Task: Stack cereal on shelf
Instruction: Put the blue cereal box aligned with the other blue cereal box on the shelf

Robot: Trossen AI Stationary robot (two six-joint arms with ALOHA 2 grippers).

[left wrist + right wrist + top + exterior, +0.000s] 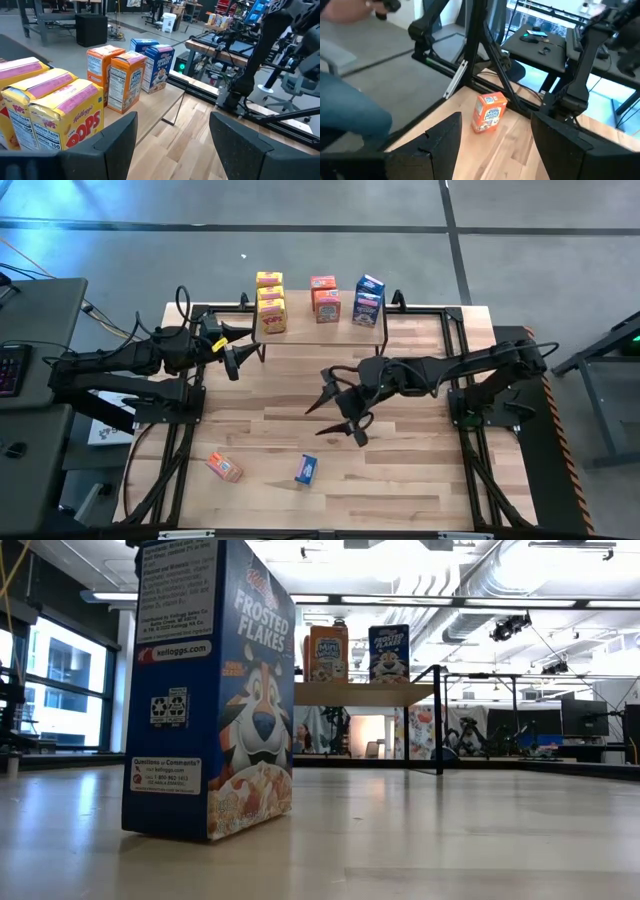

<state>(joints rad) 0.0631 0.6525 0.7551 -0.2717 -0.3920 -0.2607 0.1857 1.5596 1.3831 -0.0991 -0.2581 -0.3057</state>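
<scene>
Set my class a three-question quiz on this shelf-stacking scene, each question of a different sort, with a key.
1. How many cereal boxes stand on the shelf?
2. True or false: the right gripper is closed on a blue box.
3. Which colours of box are on the tabletop, not on the shelf? A: yellow and blue. B: orange and blue. C: yellow and orange.

Key
1. Seven: three yellow boxes, two orange boxes and two blue boxes.
2. False: it hangs open and empty over the middle of the tabletop.
3. B: the loose orange box and the loose blue box, near the front edge.
</scene>
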